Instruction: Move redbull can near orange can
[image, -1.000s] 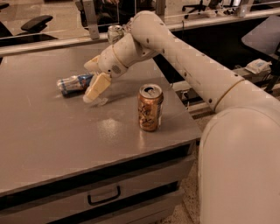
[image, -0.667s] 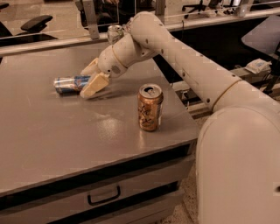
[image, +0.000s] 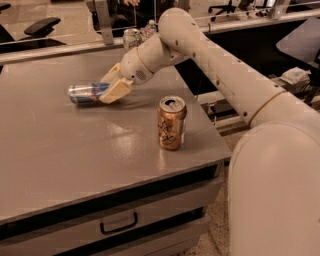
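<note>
**A:** In the camera view, what is different from a second ago?

**B:** The gripper (image: 110, 86) was tipped down over the right end of the redbull can (image: 86, 93). Now it lies more level, one finger above that end and one below, and the two look clamped on the can. The can also slid a little to the left and has since come back to the right along with the gripper.

**A:** So the robot has hold of it?

**B:** That is the likely reading, since can and gripper shifted together. The can lies on its side at the back left of the table (image: 65, 160), and it cannot be told whether it has lifted clear of the surface.

**A:** And the orange can (image: 172, 123)?

**B:** It is unchanged: upright near the front right edge, well apart from the redbull can. A white-and-green can (image: 131, 37) stands at the far edge behind the arm.

**A:** What does that mean for the task?

**B:** The grasp seems done, but the carry has barely begun. The next move would bring the can forward and to the right, and set it down just beside the orange can without knocking it toward the edge.
</note>
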